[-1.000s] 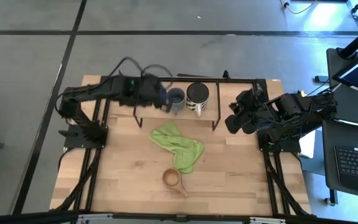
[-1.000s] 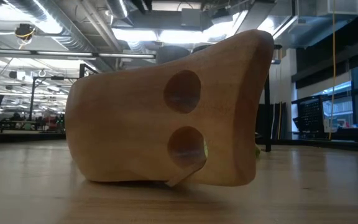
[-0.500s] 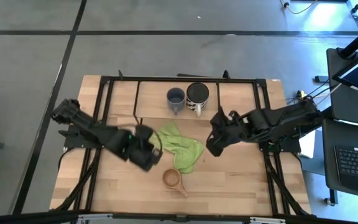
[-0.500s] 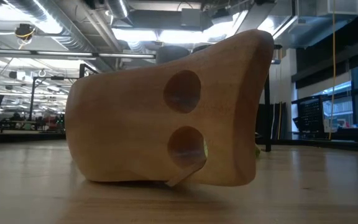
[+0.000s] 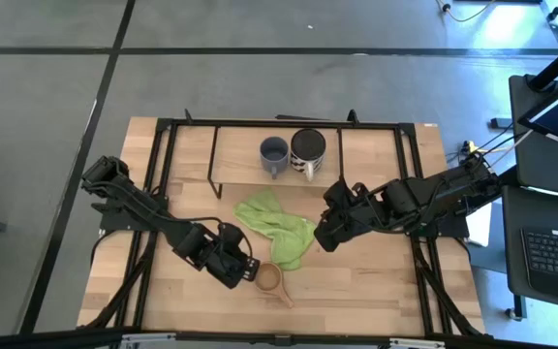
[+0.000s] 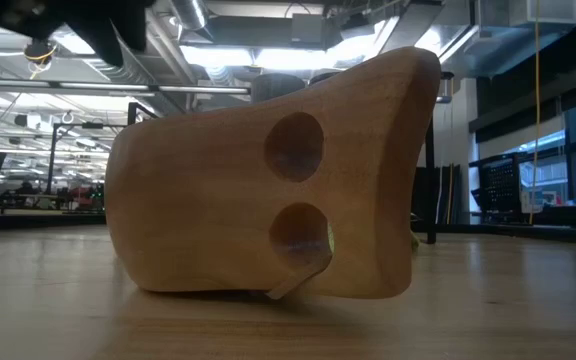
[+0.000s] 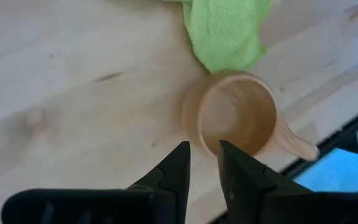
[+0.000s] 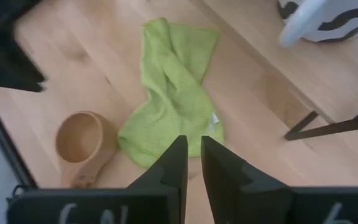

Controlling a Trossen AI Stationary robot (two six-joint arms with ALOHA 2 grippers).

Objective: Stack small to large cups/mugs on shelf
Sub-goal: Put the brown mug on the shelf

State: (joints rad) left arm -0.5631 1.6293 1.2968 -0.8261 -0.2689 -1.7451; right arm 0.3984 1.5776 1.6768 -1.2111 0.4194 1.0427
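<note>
left end effector [image 7: 202, 163] slightly spread, empty, right over wooden cup [image 7: 235, 121] rim; could knock the cup toward the nearby tabletop [image 5: 356, 281] edge. green cloth [image 5: 277, 227] touches cup's far side. right end effector [image 8: 190, 155] nearly pressed together over cloth. grey-blue mug [image 5: 274, 152], black-and-white mug [image 5: 308, 148] on shelf [image 5: 235, 157].

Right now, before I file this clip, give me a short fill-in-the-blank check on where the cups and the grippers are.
1. The grey-blue mug and the black-and-white mug stand side by side on the ____.
2. The wooden cup stands on the tabletop, not yet ____.
3. The left gripper is beside the wooden cup; the right gripper hangs beside the green ____.

Missing words: shelf; stacked; cloth
</note>
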